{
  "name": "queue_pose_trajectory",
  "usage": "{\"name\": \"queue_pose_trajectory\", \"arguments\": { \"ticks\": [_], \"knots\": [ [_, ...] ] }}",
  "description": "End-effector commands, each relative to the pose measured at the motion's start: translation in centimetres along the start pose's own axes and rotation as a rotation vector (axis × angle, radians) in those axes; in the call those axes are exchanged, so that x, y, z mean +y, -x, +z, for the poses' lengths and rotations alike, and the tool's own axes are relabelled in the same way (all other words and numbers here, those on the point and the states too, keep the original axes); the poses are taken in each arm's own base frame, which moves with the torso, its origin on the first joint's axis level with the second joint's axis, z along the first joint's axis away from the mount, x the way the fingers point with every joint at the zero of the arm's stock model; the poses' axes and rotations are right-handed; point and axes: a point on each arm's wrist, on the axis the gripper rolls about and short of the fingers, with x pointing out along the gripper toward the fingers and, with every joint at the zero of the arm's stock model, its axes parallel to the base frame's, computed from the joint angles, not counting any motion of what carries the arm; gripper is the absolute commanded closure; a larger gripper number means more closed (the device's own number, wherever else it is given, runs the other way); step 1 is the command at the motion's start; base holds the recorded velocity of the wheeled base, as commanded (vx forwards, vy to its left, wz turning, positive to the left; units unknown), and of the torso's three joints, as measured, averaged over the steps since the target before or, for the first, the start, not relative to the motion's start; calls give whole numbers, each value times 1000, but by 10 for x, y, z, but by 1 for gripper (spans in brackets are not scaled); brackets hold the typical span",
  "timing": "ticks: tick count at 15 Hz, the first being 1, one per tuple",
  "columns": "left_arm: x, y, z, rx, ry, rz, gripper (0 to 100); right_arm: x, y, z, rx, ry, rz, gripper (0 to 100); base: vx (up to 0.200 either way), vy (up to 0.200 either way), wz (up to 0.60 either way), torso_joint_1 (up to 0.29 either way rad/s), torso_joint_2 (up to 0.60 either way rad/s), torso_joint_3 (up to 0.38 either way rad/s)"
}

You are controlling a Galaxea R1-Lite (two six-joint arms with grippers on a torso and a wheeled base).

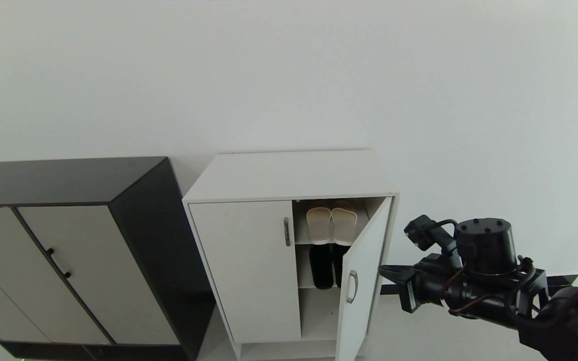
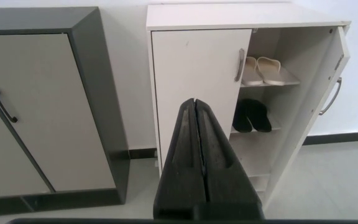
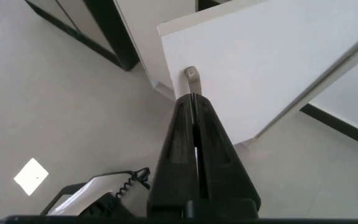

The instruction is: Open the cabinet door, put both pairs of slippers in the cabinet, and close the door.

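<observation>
Two slipper pairs inside a white cabinet (image 1: 289, 175), right door (image 1: 364, 260) ajar.

On the top shelf, beige slippers (image 1: 331, 225) side by side; on the shelf below, black slippers (image 1: 321, 265), partly hidden behind the ajar door. Left door (image 1: 249, 265) shut. Right gripper (image 1: 383, 271) outside the open door, fingers pressed together with nothing between them, tips close to the door handle (image 3: 191, 74); contact impossible to judge. Left gripper (image 2: 195, 102) likewise closed and empty, held well back from the cabinet front, pointing toward the shut left door. Dark cabinet (image 1: 68, 240) with pale doors just beside the white one, on the robot's left, against a white wall.
</observation>
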Motion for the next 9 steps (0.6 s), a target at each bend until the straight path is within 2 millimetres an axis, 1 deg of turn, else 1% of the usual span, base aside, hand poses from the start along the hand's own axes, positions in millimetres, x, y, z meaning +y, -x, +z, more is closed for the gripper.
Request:
{"name": "queue_pose_trajectory", "arguments": {
  "ticks": [1, 3, 5, 7, 8, 9],
  "knots": [
    [0, 0, 0, 1, 0, 1, 100, -3, -28, -7, 30, -4, 1, 100, 0, 0, 0, 0, 0, 0],
    [0, 0, 0, 1, 0, 1, 100, -4, -45, -5, 26, -3, 4, 100, 0, 0, 0, 0, 0, 0],
    [0, 0, 0, 1, 0, 1, 100, -5, -56, -5, 26, -2, 5, 100, 0, 0, 0, 0, 0, 0],
    [0, 0, 0, 1, 0, 1, 100, -8, -76, -7, 26, -3, 4, 100, 0, 0, 0, 0, 0, 0],
    [0, 0, 0, 1, 0, 1, 100, -9, -80, -7, 22, -3, 3, 100, 0, 0, 0, 0, 0, 0],
    [0, 0, 0, 1, 0, 1, 100, -11, -91, -4, 5, -3, 2, 100, 0, 0, 0, 0, 0, 0]
  ]
}}
